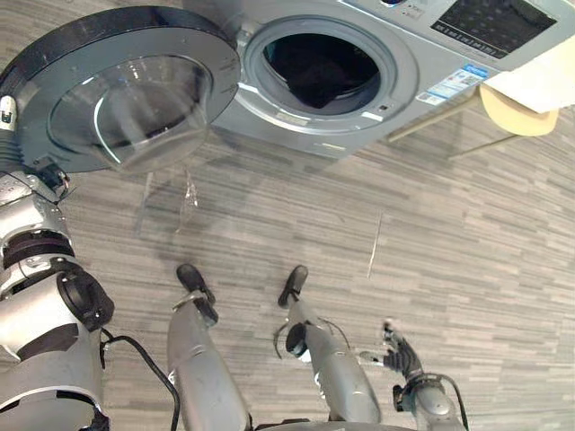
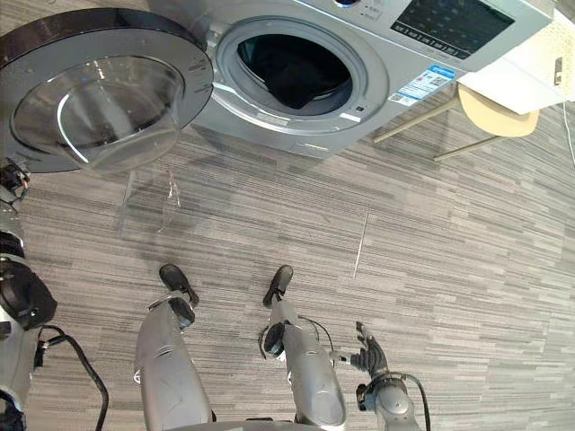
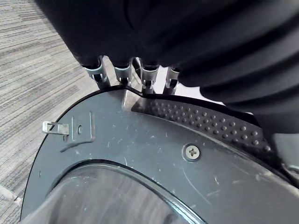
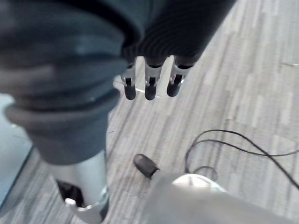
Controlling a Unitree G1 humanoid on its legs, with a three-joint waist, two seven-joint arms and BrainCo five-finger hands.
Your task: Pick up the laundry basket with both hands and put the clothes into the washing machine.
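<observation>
The washing machine (image 1: 301, 126) stands with its round door (image 1: 117, 90) swung wide open to the robot's left of the drum mouth. The clothes (image 2: 292, 72) lie as a dark heap inside the drum, reaching forward to the opening's lower rim. They look soft and limp, probably light. Any piece that slumps toward the rim would best be taken by bunching a fold, not by pinching an edge, since loose cloth drapes and snags on the door seal.

The left hand (image 3: 122, 73) is at the outer rim of the door, on the far side from the machine. Its fingers reach over the edge and the tips are hidden behind it, so I cannot tell whether they hook the rim or merely rest there. The door is stiff and hinged, with smooth glass at its centre, so the dimpled rim seems the surer place to hold.

The right hand (image 2: 368, 356) hangs low over the floor (image 1: 431, 233), well in front of the machine, fingers relaxed and holding nothing.
</observation>
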